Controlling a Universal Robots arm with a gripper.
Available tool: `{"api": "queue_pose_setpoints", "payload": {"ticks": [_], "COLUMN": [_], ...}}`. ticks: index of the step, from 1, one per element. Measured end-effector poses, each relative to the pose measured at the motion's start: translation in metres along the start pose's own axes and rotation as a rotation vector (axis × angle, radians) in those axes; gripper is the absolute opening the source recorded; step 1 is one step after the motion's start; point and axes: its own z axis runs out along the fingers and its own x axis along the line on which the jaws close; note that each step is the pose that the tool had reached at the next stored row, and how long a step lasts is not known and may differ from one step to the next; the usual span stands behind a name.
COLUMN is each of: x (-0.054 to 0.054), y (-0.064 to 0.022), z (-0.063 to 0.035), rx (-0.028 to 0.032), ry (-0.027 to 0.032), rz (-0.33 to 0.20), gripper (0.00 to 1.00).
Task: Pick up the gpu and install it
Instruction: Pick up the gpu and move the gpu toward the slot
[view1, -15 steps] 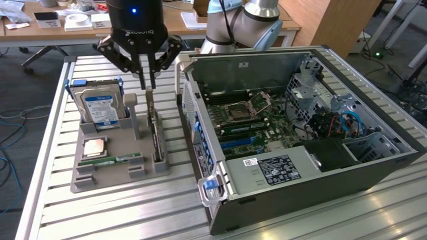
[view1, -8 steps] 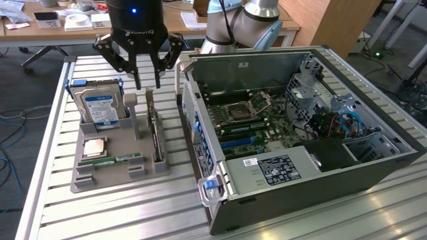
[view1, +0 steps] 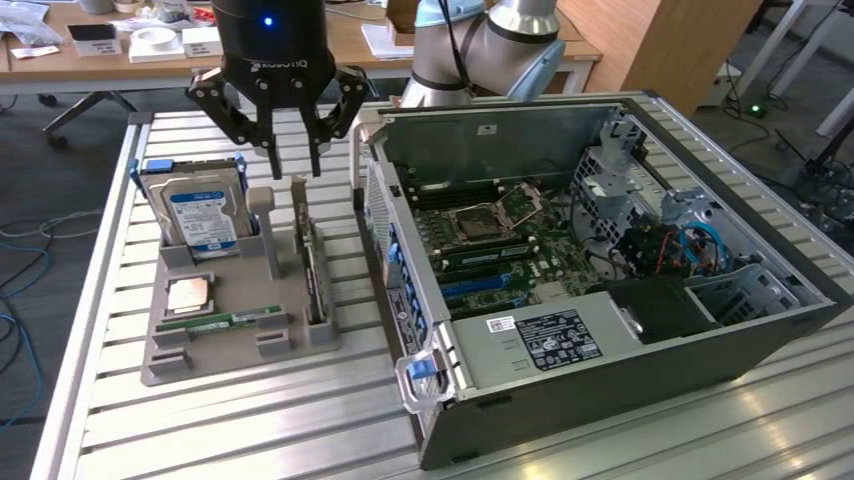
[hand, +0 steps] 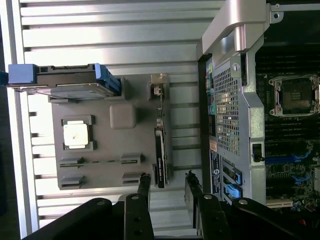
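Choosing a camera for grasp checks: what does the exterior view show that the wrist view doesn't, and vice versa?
Exterior adds: the blue label face of the hard drive, the power supply inside the case, and desks behind. Wrist adds: the case's rear vent grille face-on. Both: the open gripper above the gpu, which stands on edge in the grey tray, held by nothing.

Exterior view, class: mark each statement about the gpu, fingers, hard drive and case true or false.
1. The gpu stands on edge in the grey holder. True.
2. The fingers are clamped on the gpu. False: they hang apart above it, holding nothing.
3. The hard drive sits inside the computer case. False: it stands in the holder.
4. The computer case is open, motherboard showing. True.
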Motion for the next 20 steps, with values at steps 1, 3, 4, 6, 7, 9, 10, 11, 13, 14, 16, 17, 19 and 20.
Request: {"api": "queue_pose_setpoints", "payload": {"ticks": [1,3,4,6,7,9,10,11,13,14,16,17,19,20], "x": [0.000,0.000,0.000,0.000,0.000,0.000,0.000,0.000,0.000,0.000,0.000,0.000,0.000,0.000], "y": [0.0000,0.0000,-0.0001,-0.0002,-0.0002,-0.0004,-0.0004,-0.0005,-0.0007,-0.0007,-0.0008,-0.0008,-0.0008,-0.0008], "z": [0.0000,0.0007,0.0017,0.0049,0.0066,0.0103,0.0120,0.0138,0.0175,0.0193,0.0214,0.0213,0.0214,0.0214], "rx": [0.0000,-0.0001,-0.0001,0.0000,-0.0001,-0.0001,-0.0001,0.0000,0.0001,0.0000,0.0001,0.0001,0.0001,0.0001], "ry": [-0.0001,-0.0001,-0.0001,0.0000,0.0000,-0.0001,-0.0001,0.0000,0.0001,0.0000,0.0000,0.0001,0.0001,0.0001], "rz": [0.000,0.000,0.000,0.000,0.000,0.000,0.000,0.000,0.000,0.000,0.000,0.000,0.000,0.000], "gripper": [0.42,0.42,0.42,0.42,0.42,0.42,0.42,0.42,0.42,0.42,0.42,0.42,0.42,0.42]}}
